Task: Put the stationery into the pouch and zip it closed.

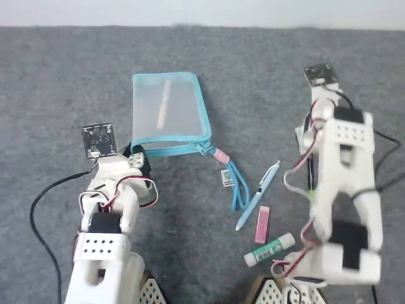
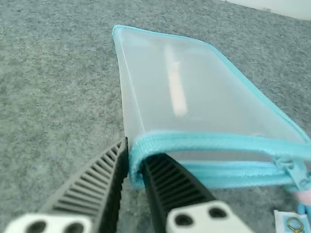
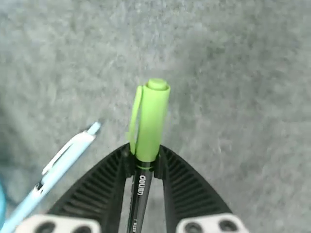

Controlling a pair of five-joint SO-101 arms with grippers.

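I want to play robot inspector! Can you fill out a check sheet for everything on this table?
Surface: grey fuzzy mat.
Job's things: pouch with a pale stick inside; blue pen, pink eraser and glue stick loose near the right arm.
Clutter: nothing seen.
Grippers: left gripper, jaws shut on the pouch's corner; right gripper, jaws shut on a green-capped pen.
Cables: black cable beside the left arm; red and white wires on both arms.
Surroundings: pale strip beyond the mat's far edge.
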